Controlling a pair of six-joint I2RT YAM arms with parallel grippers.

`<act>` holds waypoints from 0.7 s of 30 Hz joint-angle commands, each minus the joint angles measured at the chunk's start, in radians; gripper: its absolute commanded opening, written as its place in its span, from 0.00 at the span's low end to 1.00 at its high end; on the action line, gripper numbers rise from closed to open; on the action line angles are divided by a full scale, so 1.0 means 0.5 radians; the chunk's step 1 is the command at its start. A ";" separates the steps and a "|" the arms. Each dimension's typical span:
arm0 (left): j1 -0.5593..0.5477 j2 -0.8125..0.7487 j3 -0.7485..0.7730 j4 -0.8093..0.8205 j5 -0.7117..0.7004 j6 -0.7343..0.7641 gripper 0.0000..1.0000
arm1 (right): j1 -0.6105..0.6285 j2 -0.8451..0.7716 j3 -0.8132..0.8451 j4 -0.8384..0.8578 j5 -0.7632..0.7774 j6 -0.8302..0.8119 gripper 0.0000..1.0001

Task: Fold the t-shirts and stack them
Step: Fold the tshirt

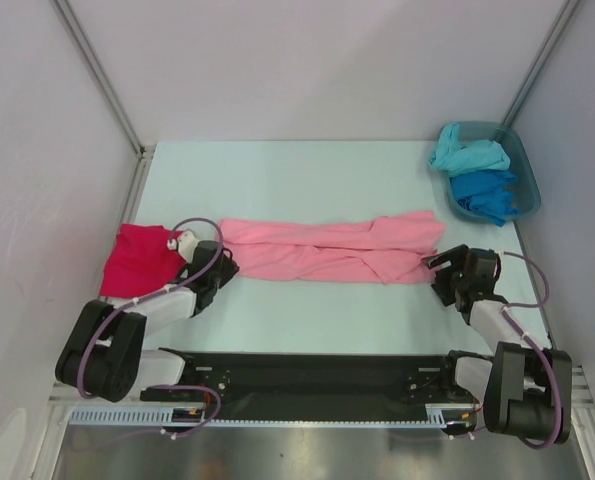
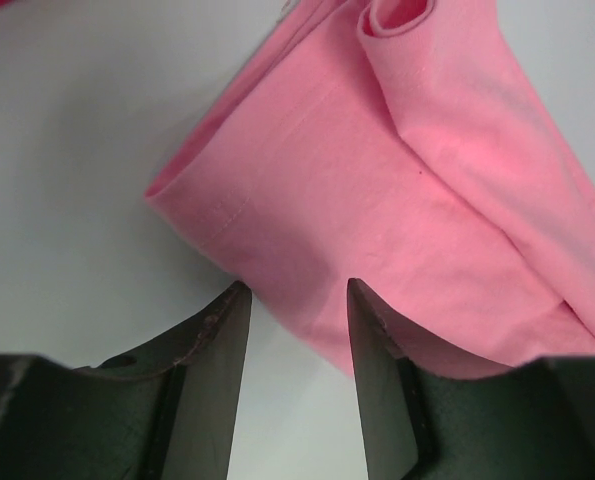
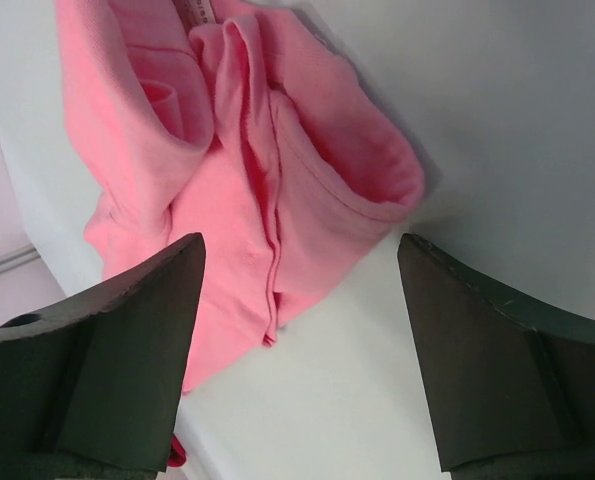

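Light pink cloth t-shirt (image 1: 327, 250), a long folded band, spans between left gripper (image 2: 297, 286), half-spread, and right gripper (image 3: 299, 240), wide-spread; neither pinches, likely readying end-grabs.

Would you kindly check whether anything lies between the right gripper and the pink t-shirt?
Nothing visible does. The right gripper is open, and the pink t-shirt lies directly ahead of its fingers, with only table beside it.

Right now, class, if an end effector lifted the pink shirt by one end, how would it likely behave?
The pink shirt would probably droop and sag, since it lies in soft rumpled folds. It seems light, as the cloth looks thin at its folded edges. Pushed, it would likely bunch up rather than slide whole across the table.
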 commanded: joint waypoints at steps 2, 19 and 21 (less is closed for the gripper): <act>0.048 0.133 0.089 0.117 0.038 0.059 0.49 | -0.009 0.147 -0.011 0.160 0.026 0.025 0.83; 0.094 0.208 0.153 0.132 0.169 0.114 0.04 | -0.030 0.172 -0.005 0.203 0.001 0.059 0.38; 0.091 0.155 0.165 0.040 0.167 0.105 0.00 | -0.027 0.209 0.017 0.218 0.001 0.062 0.06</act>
